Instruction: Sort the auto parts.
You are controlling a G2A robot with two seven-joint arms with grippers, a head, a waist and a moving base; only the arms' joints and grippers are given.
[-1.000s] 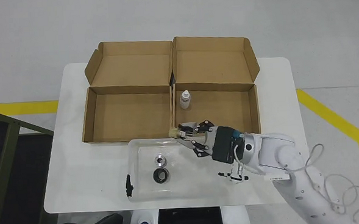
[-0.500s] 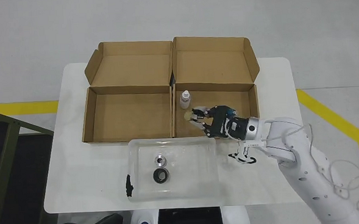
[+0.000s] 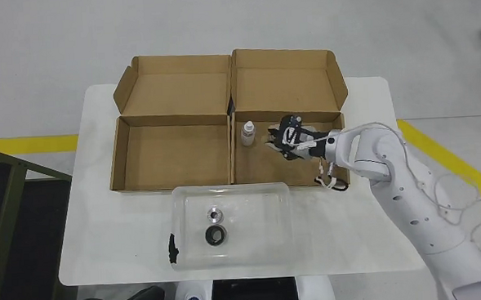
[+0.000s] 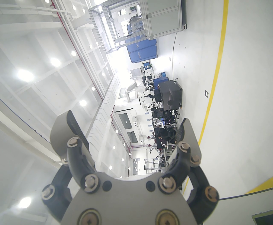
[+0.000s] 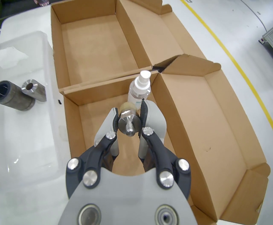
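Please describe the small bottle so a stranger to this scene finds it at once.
Two open cardboard boxes sit side by side on the table. The bottle stands in the right box, by the shared wall. Only it has a white spray cap; the part in the end effector nearby is metal.

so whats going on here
The robot is sorting auto parts. Its right claw is shut on a threaded metal fitting and holds it over the right box, close to a spray bottle standing in that box. A small metal part and a dark ring lie in the clear tray. The left claw is open, off the table and pointing into the room.
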